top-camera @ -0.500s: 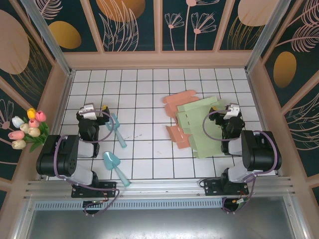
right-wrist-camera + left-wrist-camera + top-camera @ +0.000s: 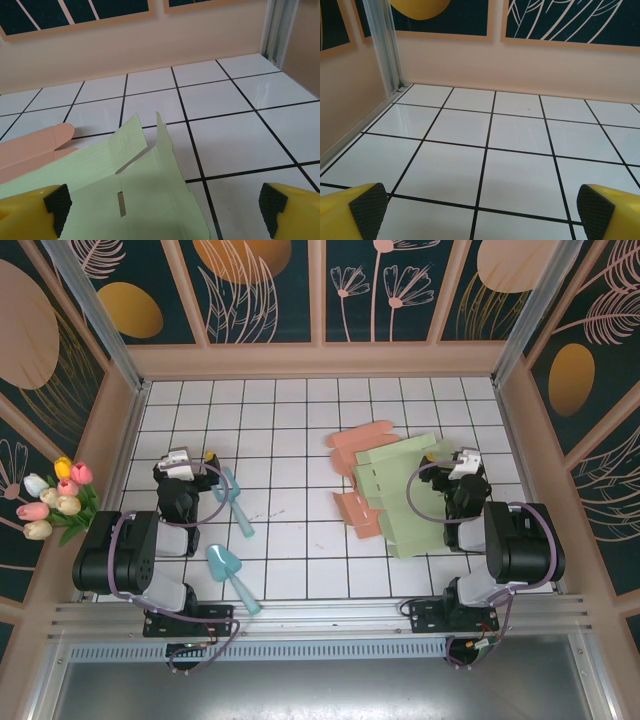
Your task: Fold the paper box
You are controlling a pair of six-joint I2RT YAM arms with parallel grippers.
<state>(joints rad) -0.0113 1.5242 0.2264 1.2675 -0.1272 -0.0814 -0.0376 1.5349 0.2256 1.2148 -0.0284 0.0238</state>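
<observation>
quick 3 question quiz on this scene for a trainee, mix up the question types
1. Which thing lies partly under the green paper box?
A. a peach paper box
B. a folded cloth
C. a plate
2. True or false: the left gripper and the right gripper both stand open.
3. Fill in: there are ___ teal scoops in the top view.

Key: 1 A; 2 true; 3 two

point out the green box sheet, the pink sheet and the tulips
green box sheet [image 2: 392, 495]: top view, middle of flat panel
pink sheet [image 2: 362, 437]: top view, its far flap
tulips [image 2: 55, 502]: top view, flower heads
</observation>
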